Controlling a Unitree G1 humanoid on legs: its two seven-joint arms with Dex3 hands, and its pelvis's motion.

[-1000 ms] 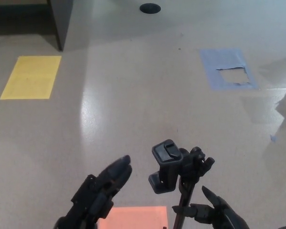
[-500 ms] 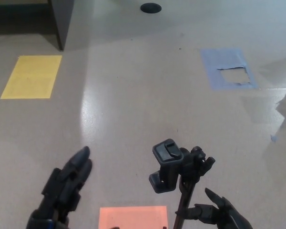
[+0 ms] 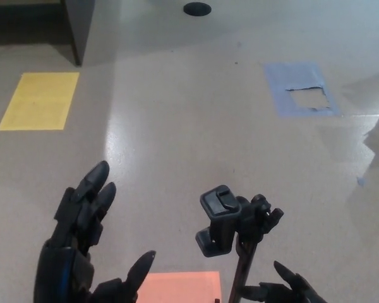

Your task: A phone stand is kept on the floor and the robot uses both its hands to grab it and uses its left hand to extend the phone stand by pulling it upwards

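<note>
Phone stand (image 3: 230,230): black, upright on the floor (image 3: 177,145), its clamp head topmost and its thin pole running down out of the lower edge of the view. It stands to the right of the left hand, apart from it, and just left of the right hand.

Left hand (image 3: 82,252): black, raised at lower left, palm turned toward the stand. Fingers (image 3: 91,186) point up and away; thumb (image 3: 139,268) juts out toward the stand. Spread wide, holding nothing, not touching the stand.

Right hand (image 3: 284,290): black, only partly in view at the bottom edge, just right of the pole. One fingertip points up; another digit reaches left to the pole and seems to meet it. Whether it grips the pole cannot be told, as most of the hand is cut off.

Orange floor patch (image 3: 180,287): rectangular, on the floor between the two hands, below the clamp head.

Yellow floor patch (image 3: 38,101): rectangular, well beyond the left hand, farther to its left.

Blue tape patch (image 3: 300,95): torn in the middle, well beyond the right hand.

Dark round floor fitting (image 3: 197,9): at the far edge, well beyond both hands.

Dark furniture panel (image 3: 79,28): at the far left, standing on the floor.
</note>
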